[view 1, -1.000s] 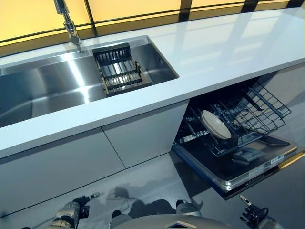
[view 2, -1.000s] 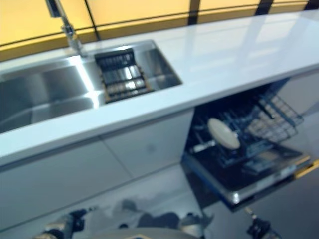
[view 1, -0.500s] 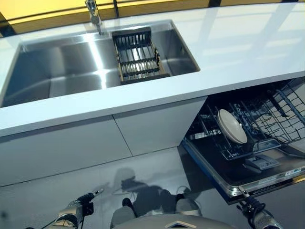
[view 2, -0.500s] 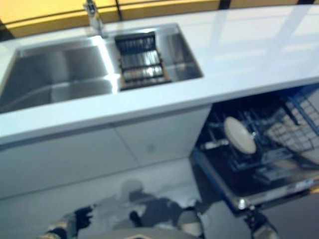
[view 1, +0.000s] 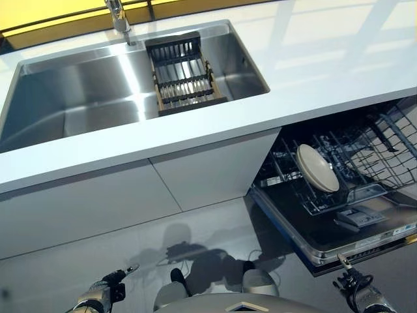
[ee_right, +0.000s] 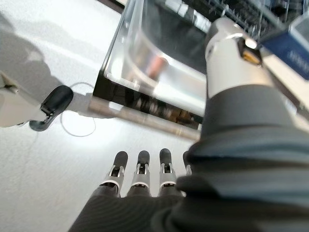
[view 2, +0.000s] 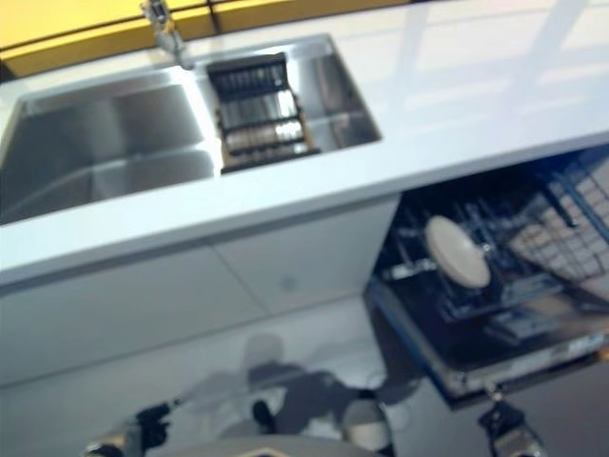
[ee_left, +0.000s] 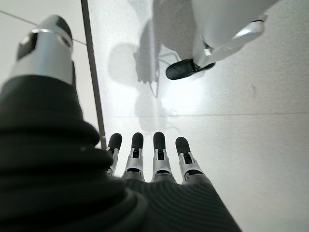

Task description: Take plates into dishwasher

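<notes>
A cream plate (view 1: 317, 167) stands on edge in the lower rack (view 1: 355, 140) of the open dishwasher, at the right under the counter. The dishwasher door (view 1: 339, 225) lies flat and open towards me. My left hand (view 1: 104, 295) hangs low at the bottom left over the floor, its fingers (ee_left: 145, 154) straight and holding nothing. Low at the bottom right hangs my right hand (view 1: 355, 292), just in front of the door's edge (ee_right: 145, 99), fingers (ee_right: 140, 176) straight and empty.
A steel sink (view 1: 78, 98) is set in the white counter (view 1: 326, 59), with a dark drying rack (view 1: 181, 75) at its right end and a tap (view 1: 117, 18) behind. White cabinet fronts (view 1: 130, 202) stand below the sink.
The camera has shifted slightly, so the sink and dishwasher sit a little differently in the picture. Both hands hang low as before, and the plate stays in the rack.
</notes>
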